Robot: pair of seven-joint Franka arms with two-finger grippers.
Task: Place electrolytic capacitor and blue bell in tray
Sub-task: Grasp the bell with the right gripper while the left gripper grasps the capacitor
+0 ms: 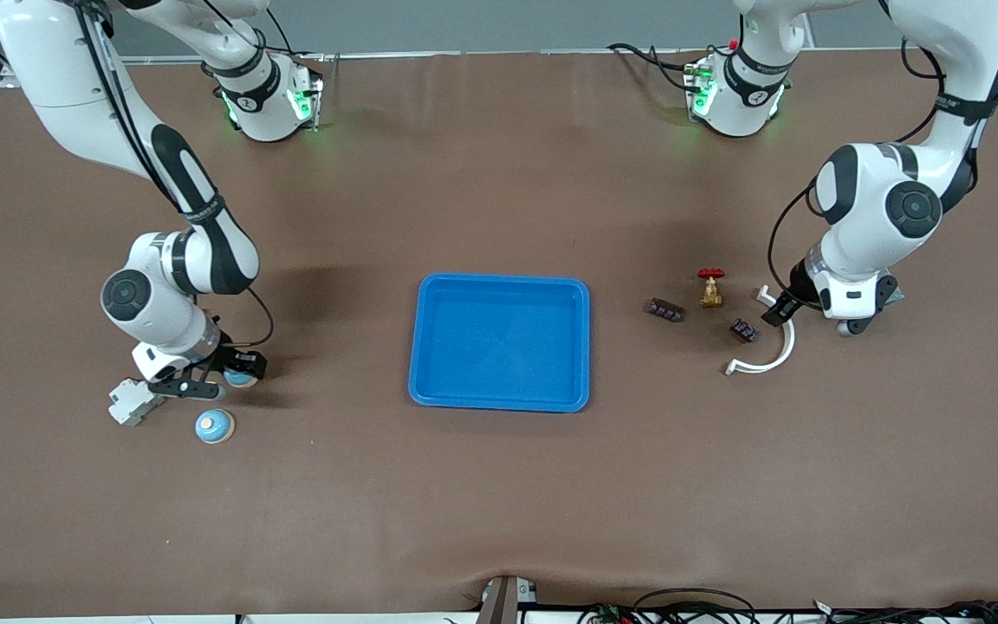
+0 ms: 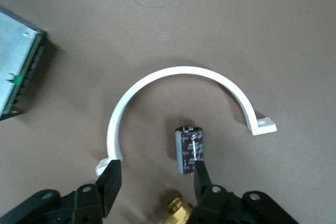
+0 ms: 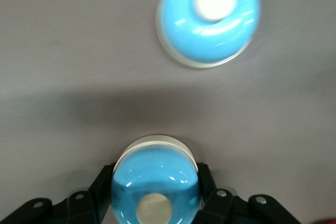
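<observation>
My right gripper (image 1: pixel 232 373) is shut on a blue bell (image 3: pixel 155 182) with a cream button, low over the table at the right arm's end; it also shows in the front view (image 1: pixel 241 379). A second blue bell (image 1: pixel 215 426) sits nearer the front camera and shows in the right wrist view (image 3: pixel 210 19). The blue tray (image 1: pixel 430 347) lies mid-table. My left gripper (image 2: pixel 156 177) is open above the table; in the front view (image 1: pixel 774 310) it hangs beside the capacitors. One electrolytic capacitor (image 2: pixel 189 149), dark with a grey stripe, lies by one fingertip (image 1: pixel 744 330). Another capacitor (image 1: pixel 664 308) lies toward the tray.
A white half-ring clamp (image 2: pixel 173 74) curves round the capacitor (image 1: pixel 744 332). A brass valve with a red handle (image 1: pixel 710 288) stands between the capacitors, its brass end showing in the left wrist view (image 2: pixel 181 211). A small grey box (image 1: pixel 135 401) lies by the right gripper. A grey module (image 2: pixel 18 74) lies near the left gripper.
</observation>
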